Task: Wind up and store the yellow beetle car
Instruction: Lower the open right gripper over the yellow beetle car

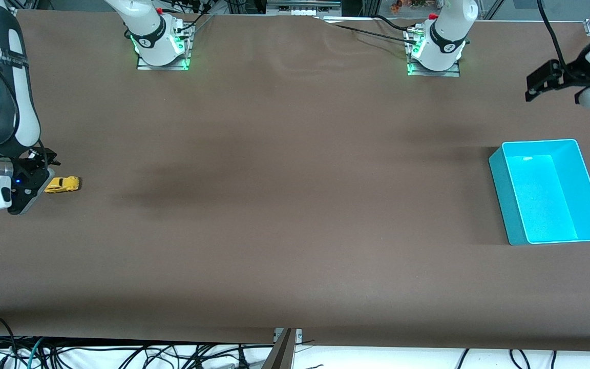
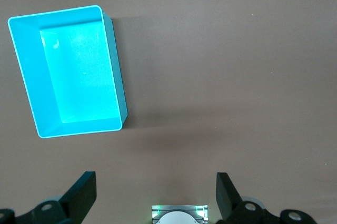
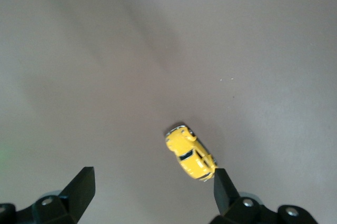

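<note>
Turquoise bin (image 1: 500, 179) well apart from yellow beetle car (image 1: 62, 184)

Brown table (image 1: 274, 205) with yellow beetle car (image 1: 62, 184) and turquoise bin (image 1: 500, 189), well apart

Even overhead light, soft dark shadows on the brown table (image 1: 295, 230), glare inside the turquoise bin (image 1: 541, 200).

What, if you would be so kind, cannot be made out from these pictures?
- Yellow beetle car: too small in the front view to show wheels or any winding part; in the right wrist view one end is cut by a finger of the open right hand.
- Left hand: the arm behind it is cut off by the front view's edge.
</note>
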You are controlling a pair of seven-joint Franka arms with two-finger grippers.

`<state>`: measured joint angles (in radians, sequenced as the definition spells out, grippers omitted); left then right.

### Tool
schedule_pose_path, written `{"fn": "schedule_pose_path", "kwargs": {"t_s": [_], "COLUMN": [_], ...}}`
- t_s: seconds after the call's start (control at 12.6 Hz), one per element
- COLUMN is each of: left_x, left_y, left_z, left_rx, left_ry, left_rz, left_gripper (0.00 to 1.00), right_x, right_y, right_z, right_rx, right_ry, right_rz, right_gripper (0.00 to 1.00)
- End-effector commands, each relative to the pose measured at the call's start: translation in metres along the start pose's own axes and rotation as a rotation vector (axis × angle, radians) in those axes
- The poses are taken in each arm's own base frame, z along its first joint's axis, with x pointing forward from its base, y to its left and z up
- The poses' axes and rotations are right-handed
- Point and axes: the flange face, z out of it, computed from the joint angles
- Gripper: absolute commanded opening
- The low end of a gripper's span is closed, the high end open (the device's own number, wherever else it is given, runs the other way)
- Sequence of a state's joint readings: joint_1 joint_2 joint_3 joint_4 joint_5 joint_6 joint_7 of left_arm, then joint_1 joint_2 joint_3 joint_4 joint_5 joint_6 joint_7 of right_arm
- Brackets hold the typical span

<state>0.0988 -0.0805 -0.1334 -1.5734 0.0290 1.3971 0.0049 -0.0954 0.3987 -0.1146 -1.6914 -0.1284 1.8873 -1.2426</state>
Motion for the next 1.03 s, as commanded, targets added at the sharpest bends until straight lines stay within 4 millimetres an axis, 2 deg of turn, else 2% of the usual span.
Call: {"fn": "schedule_pose_path", "kwargs": {"t_s": [0.0, 0.32, 0.48, 0.79, 0.95], "left_x": [-0.001, 0.012, 0.011, 0.011, 0.009], "left_y": [-0.022, -0.039, -0.037, -0.031, -0.029], "left_z": [0.008, 0.014, 0.015, 0.014, 0.014], "left_rx": [0.000, -0.016, -0.026, -0.059, -0.060], "left_ry": [0.001, -0.012, -0.022, -0.024, -0.033], "left_rz": [-0.038, -0.060, -0.061, -0.056, -0.051], "left_gripper": [1.00, 1.00, 1.00, 1.00, 1.00], "right_x": [-0.024, -0.066, -0.089, -0.100, -0.097], "right_y": [-0.003, 0.017, 0.027, 0.034, 0.035], "right_z": [0.025, 0.069, 0.089, 0.116, 0.126], "right_rx": [-0.029, -0.016, -0.026, -0.034, -0.047], "right_ry": [0.013, 0.030, 0.045, 0.085, 0.112], "right_rz": [-0.153, -0.262, -0.345, -0.483, -0.559], "right_gripper": [1.00, 1.00, 1.00, 1.00, 0.99]}}
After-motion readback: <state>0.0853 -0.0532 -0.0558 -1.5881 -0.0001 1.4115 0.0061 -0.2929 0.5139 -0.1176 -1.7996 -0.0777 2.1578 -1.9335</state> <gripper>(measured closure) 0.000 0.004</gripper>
